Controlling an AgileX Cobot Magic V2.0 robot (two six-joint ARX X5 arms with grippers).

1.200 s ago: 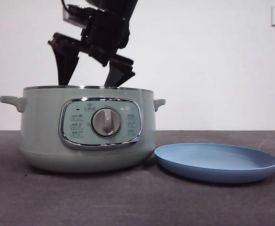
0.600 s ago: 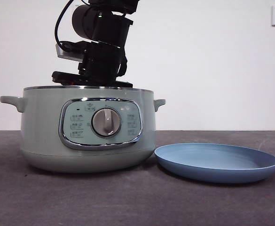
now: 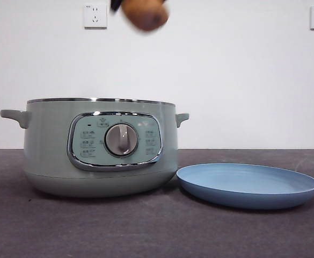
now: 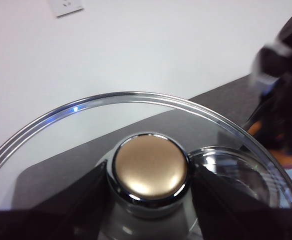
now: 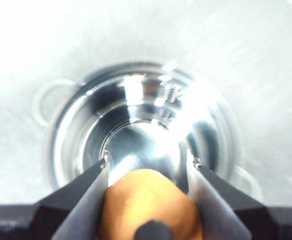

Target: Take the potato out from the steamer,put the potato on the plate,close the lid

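Note:
The orange-brown potato (image 3: 144, 14) hangs high above the sage-green steamer (image 3: 100, 145), at the top edge of the front view. My right gripper (image 5: 148, 165) is shut on the potato (image 5: 148, 200), and the steamer's shiny open bowl (image 5: 141, 130) lies far below it. The light-blue plate (image 3: 248, 184) rests on the table to the right of the steamer. My left gripper (image 4: 148, 172) is shut on the knob (image 4: 149, 167) of the glass lid (image 4: 86, 107), held away from the pot.
A dark table (image 3: 157, 231) carries the steamer and plate. Behind them is a white wall with two sockets (image 3: 95, 15). In the left wrist view, the other arm (image 4: 283, 115) shows blurred beyond the lid's rim.
The right gripper was down inside the steamer half a second ago. It has risen out of the pot to the top of the front view, carrying the potato.

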